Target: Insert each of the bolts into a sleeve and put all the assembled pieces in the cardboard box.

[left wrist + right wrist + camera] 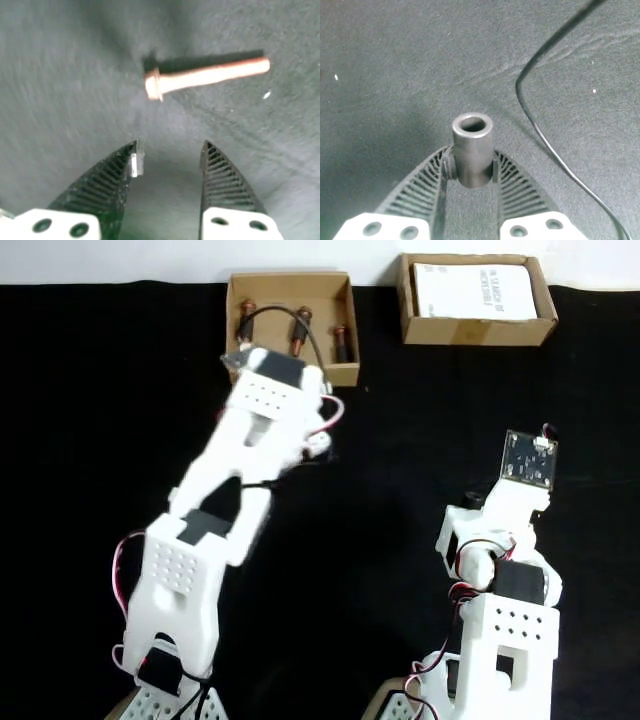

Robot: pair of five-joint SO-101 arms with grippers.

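Note:
A copper bolt lies flat on the dark cloth, a short way beyond my left gripper, which hangs open with nothing between its fingers. My right gripper is shut on a dark grey sleeve, held upright with its bore facing the camera. The cardboard box at the table's back holds three copper pieces. In the high view the left arm stretches up to just in front of that box, and the right arm stands at the lower right.
A second cardboard box with a printed sheet inside sits at the back right. A thin black cable runs over the cloth beside the right gripper. The table is covered in black cloth.

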